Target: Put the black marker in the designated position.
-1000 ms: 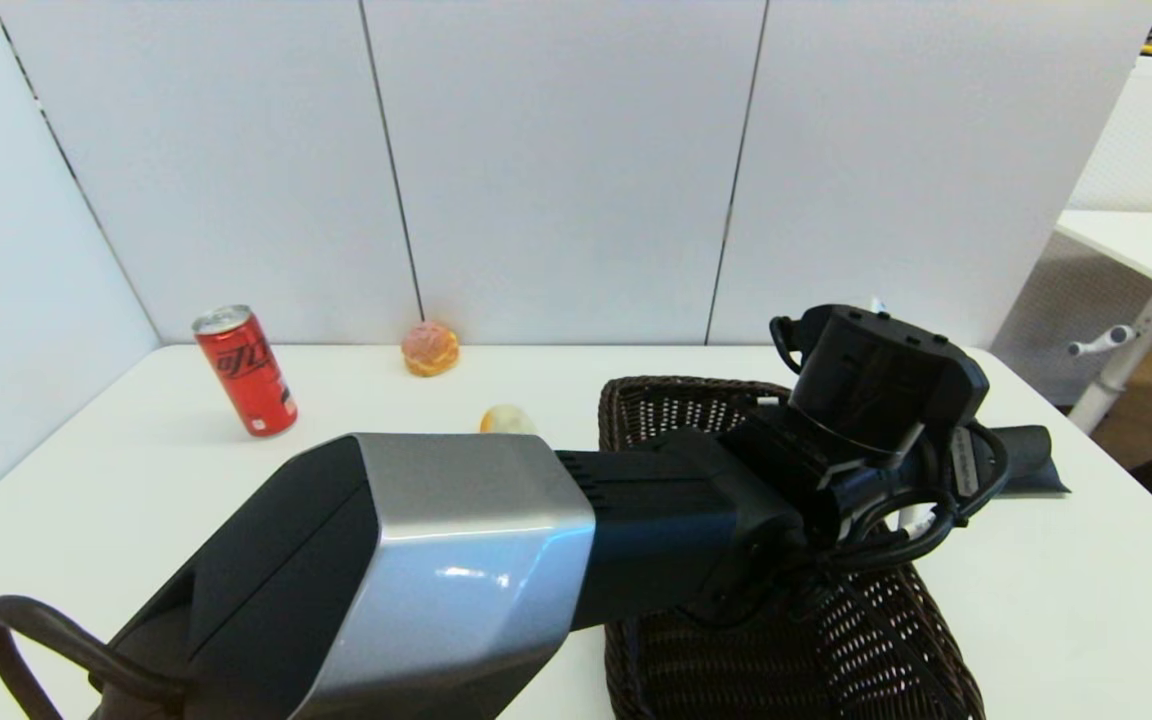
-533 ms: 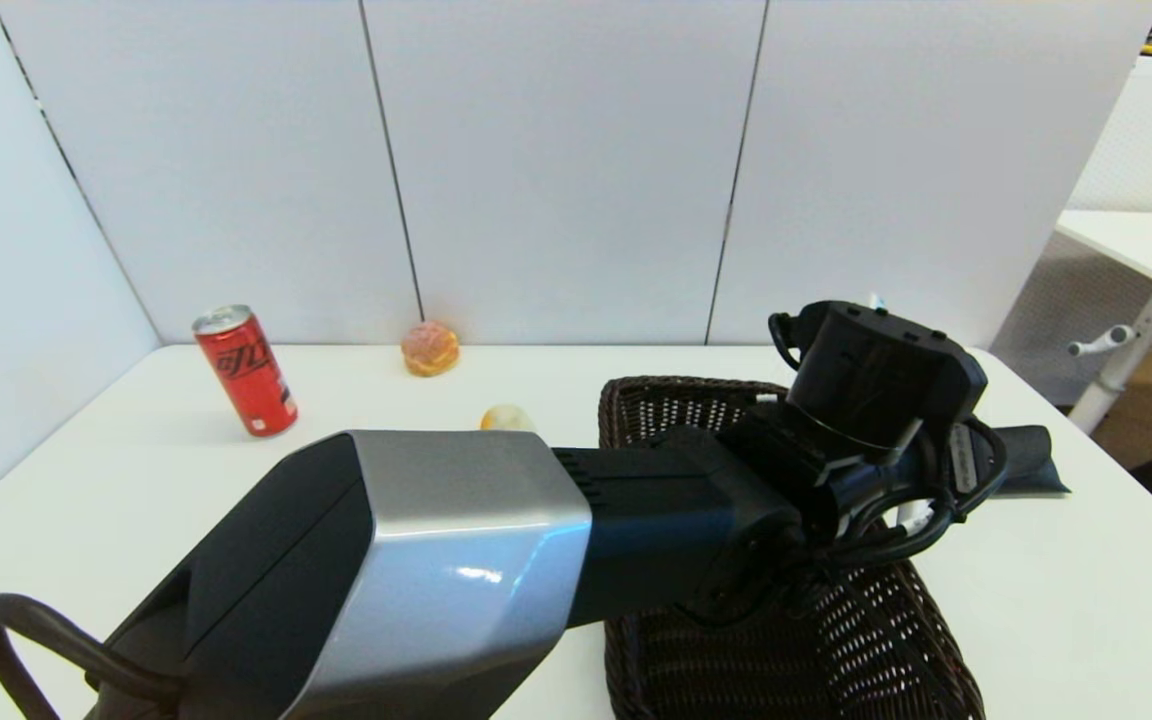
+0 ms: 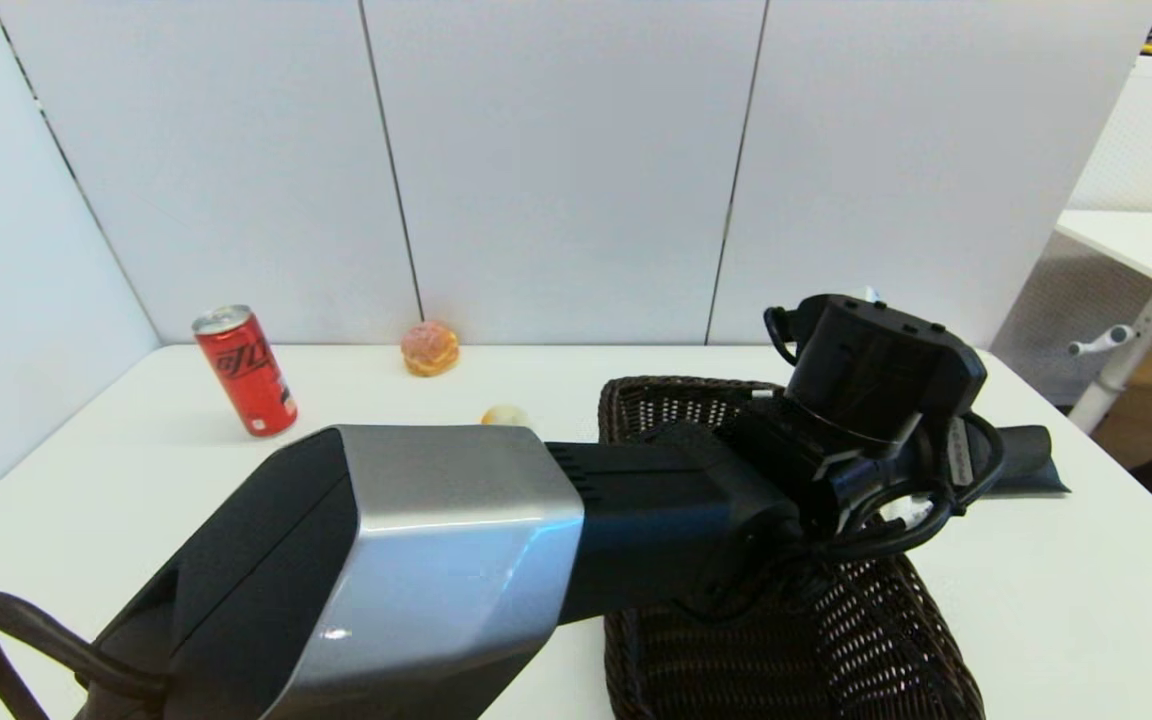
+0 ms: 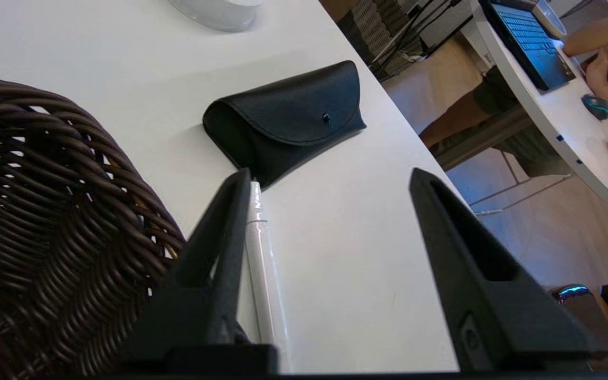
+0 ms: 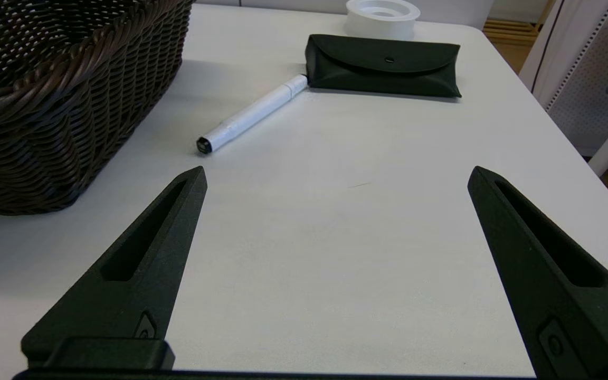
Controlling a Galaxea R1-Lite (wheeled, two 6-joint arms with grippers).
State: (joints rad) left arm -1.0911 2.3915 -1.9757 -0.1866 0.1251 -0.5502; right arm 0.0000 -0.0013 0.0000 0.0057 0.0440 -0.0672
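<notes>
The left arm fills the lower left and centre of the head view, reaching across the dark wicker basket (image 3: 656,400) toward the right side of the white surface (image 3: 1086,600). Its wrist housing hides the fingers from the head camera. In the left wrist view the left end effector (image 4: 330,184) is open, its 2 black fingers (image 4: 214,264) set wide apart and pointing down at the surface just beside the basket's woven wall.

The black marker (image 4: 262,269), a slim white pen shape, lies flat on the surface. In the left wrist view it runs alongside the inner face of the finger nearer the basket, very close to it; whether they touch cannot be told. The other finger stands well apart from it. The marker's far end meets the corner of a black pouch (image 4: 288,119), which lies closed on the surface with its snap flap up.

The right wrist view shows the same marker in the upper centre of the frame, lying slantwise between the basket and the pouch, with a small black tip at its near end. The right end effector (image 5: 335,177) is also open, fingers spread wide, low over bare surface and well short of the marker.

In the upper left of the head view stand a red can (image 3: 244,370), a bun-like piece (image 3: 430,348) and a pale round piece (image 3: 504,414).
</notes>
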